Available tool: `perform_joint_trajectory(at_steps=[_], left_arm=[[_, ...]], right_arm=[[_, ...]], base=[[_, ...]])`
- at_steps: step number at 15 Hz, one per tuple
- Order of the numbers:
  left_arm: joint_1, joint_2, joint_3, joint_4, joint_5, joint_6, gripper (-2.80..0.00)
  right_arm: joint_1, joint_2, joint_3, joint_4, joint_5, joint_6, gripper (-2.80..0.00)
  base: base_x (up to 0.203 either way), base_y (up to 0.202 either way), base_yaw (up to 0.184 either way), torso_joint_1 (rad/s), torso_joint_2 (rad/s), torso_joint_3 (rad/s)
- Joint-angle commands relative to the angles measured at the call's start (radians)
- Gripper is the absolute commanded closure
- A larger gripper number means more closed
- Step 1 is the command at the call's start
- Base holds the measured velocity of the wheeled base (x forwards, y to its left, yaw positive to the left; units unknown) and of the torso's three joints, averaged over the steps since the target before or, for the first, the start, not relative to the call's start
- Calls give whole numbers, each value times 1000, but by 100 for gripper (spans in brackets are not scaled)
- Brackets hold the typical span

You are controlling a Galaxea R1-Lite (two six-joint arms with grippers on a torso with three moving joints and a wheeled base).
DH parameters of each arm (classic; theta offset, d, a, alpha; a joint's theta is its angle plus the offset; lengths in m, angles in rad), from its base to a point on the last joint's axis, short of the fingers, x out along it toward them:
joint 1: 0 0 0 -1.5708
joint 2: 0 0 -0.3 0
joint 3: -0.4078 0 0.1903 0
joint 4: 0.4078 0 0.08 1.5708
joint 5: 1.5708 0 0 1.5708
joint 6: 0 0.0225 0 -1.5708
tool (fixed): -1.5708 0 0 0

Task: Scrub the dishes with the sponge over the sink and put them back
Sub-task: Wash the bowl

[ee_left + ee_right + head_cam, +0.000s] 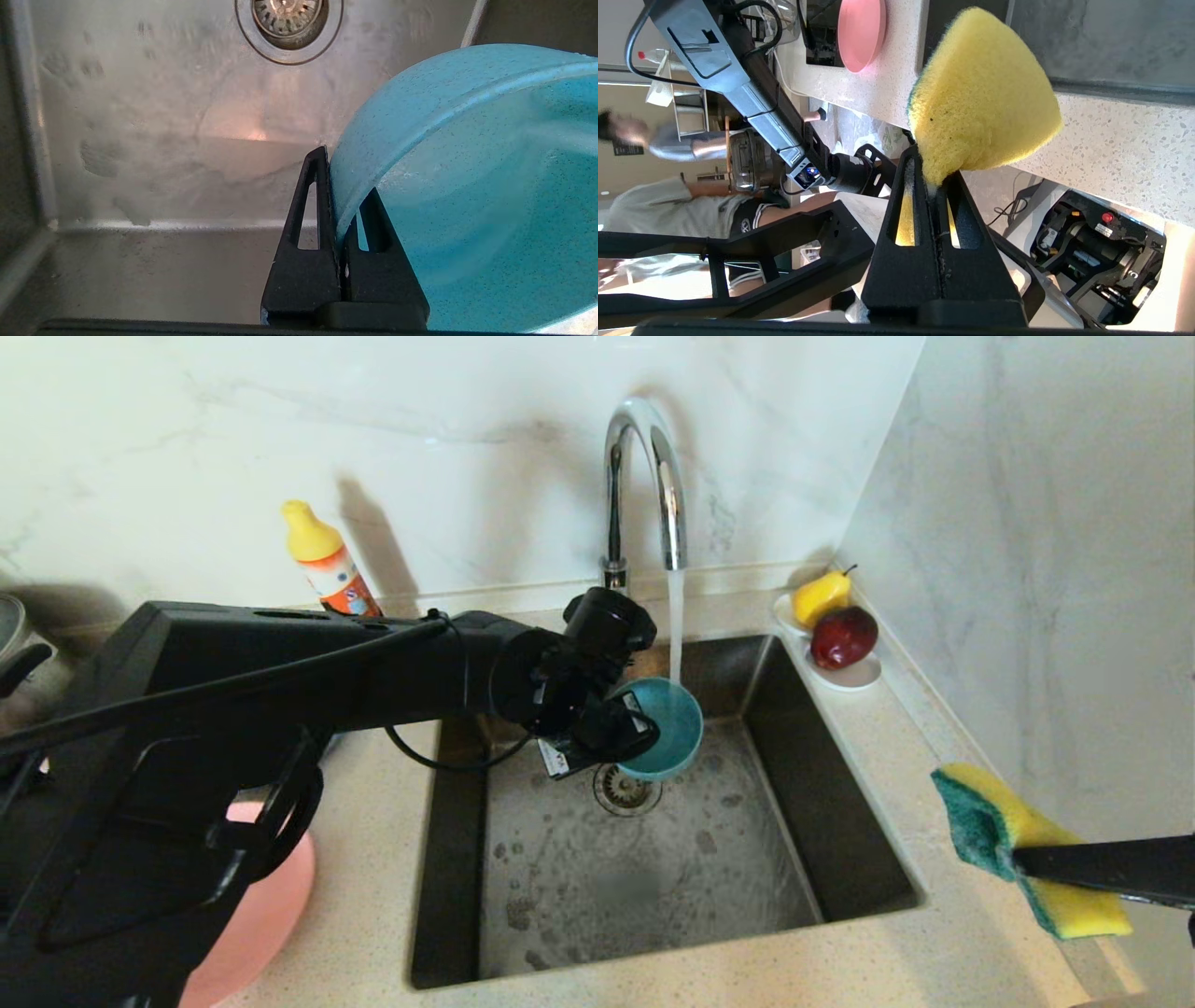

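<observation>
From the head view, the left end effector is over the back of the sink, squeezed tight on the rim of the teal bowl; the bowl is tipped on its side, just above the drain; water runs from the faucet down onto the bowl's rim; the right end effector is out over the counter to the right of the sink, pinching the sponge, with the green side facing the sink; a pink plate lies on the counter to the left of the sink, partly hidden by the left arm; a yellow and orange soap bottle stands by the back wall; a pear and a red apple sit on a small white dish at the back right corner.

From the left wrist view, the two black fingers are pressed together on the teal bowl's rim, one inside and one outside; the wet sink floor and the drain lie beyond.

From the right wrist view, the fingers are clamped on the sponge, which bulges out yellow past the tips; the pink plate is seen far off on the counter.
</observation>
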Motion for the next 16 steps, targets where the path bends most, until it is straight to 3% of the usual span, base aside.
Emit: perform_joint_trajectory(at_steps=[1,12,14,16], left_arm=[[-2,8,0,-10,3,-9,0],[-19,1,4,-20,2,-30,0],[-9,-15,22,-13,38,-23,0],[18,-48,66,-17,145,-3,0]], right_arm=[[1,5,0,2,4,2,0],[1,5,8,3,5,1,0],[0,9,8,2,4,1,0],[1,12,8,3,4,3,0]], base=[[0,0,0,0,0,0],[0,0,0,0,0,0],[0,0,0,0,0,0],[0,0,0,0,0,0]])
